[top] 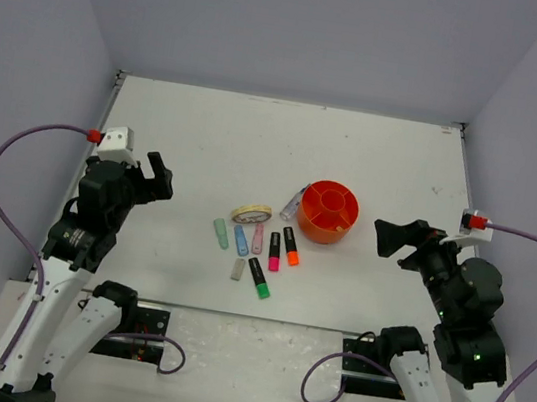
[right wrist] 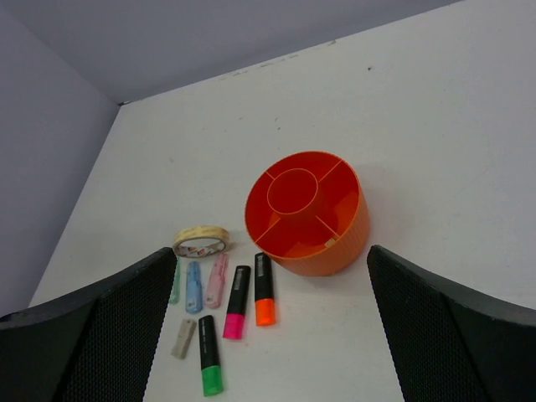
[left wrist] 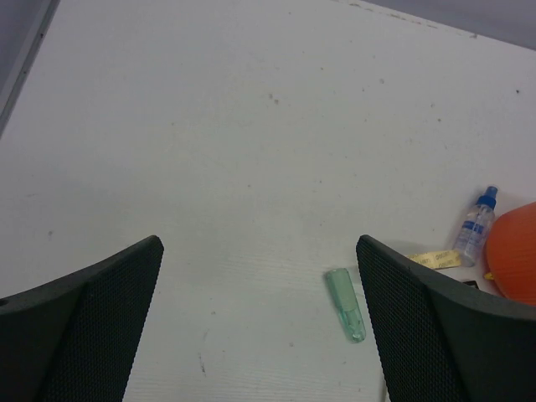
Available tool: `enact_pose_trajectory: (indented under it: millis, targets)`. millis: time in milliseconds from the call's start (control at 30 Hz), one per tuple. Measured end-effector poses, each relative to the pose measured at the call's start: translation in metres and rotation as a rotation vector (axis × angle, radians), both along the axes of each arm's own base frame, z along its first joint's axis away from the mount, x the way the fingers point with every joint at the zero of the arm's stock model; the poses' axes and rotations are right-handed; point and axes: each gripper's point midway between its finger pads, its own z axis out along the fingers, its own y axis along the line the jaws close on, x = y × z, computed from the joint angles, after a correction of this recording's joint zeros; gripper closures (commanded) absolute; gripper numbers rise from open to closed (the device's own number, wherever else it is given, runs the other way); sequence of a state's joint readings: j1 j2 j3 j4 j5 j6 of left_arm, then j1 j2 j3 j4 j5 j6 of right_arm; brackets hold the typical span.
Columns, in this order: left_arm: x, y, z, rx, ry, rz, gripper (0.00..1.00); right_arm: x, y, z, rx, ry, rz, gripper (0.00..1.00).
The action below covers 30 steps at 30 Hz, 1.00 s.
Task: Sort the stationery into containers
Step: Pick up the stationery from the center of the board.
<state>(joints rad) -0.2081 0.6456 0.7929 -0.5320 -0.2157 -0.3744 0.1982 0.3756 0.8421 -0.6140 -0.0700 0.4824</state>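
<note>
The round orange organiser [top: 329, 211] stands right of centre, its cup and compartments [right wrist: 306, 213] holding only a small pale piece. Left of it the stationery lies on the table: a cream tape roll [top: 251, 214], pastel green [top: 221, 232], blue [top: 241, 240] and pink [top: 259, 237] markers, a grey one [top: 238, 268], black markers with pink [top: 274, 251], orange [top: 291, 247] and green [top: 258, 277] caps, and a small clear bottle with a blue cap. My left gripper [top: 159, 178] hangs open left of the group, the green marker [left wrist: 346, 304] near its right finger. My right gripper [top: 391, 238] is open, right of the organiser.
The white table ends in a raised rim [top: 294, 101] at the back and grey walls on three sides. Cables loop from both wrists. The arm bases sit at the near edge [top: 251, 317].
</note>
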Motion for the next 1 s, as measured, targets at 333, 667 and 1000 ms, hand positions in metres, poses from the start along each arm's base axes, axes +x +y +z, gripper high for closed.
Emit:
enact_pose_trajectory:
  millis: [333, 667, 1000]
  targets:
    - [0.003, -0.005, -0.006, -0.010, 0.026, -0.020, 0.00, 0.001, 0.005, -0.008, 0.008, 0.016, 0.023, 0.01]
    - [0.047, -0.064, -0.013, -0.096, 0.181, -0.170, 0.00, -0.001, 0.026, -0.027, 0.029, 0.084, 0.140, 0.01]
    - [0.111, -0.206, -0.060, -0.021, 0.354, -0.435, 0.15, -0.005, 0.036, -0.035, 0.057, 0.114, 0.193, 0.01]
